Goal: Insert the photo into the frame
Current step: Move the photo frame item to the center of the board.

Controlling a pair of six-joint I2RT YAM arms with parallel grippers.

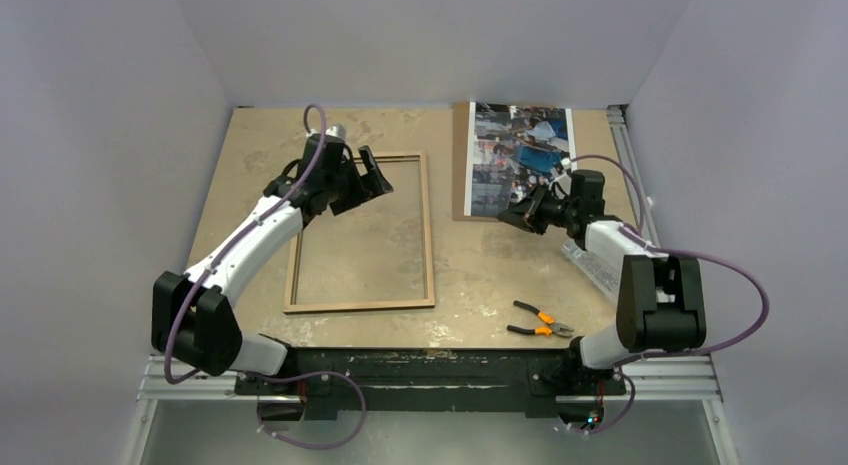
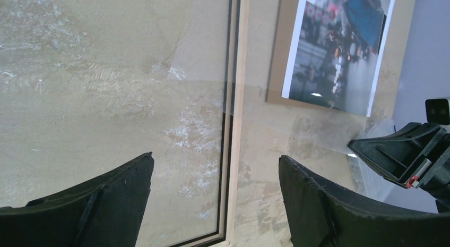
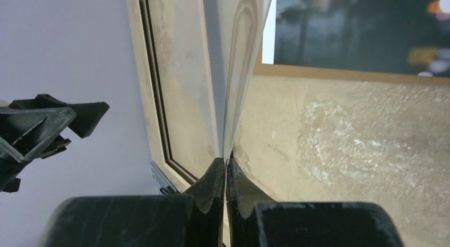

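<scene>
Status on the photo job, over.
Left gripper open over frame. Right gripper shut on clear sheet. Photo face-up on brown board, outside frame. Pliers nearby, not blocking.

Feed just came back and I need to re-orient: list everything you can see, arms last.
frame: one, wood-coloured back up, flat on the table, left of centre.
photo: one, colour street scene, far right, lying on the board.
board: one, brown, under the photo.
clear sheet: one, transparent, pinched in the right gripper.
pliers: one, orange handles, near edge, right of centre.
table: one, tan, scuffed.
left gripper: black, open, above the frame.
right gripper: black, shut on the clear sheet, by the photo's near edge.
</scene>
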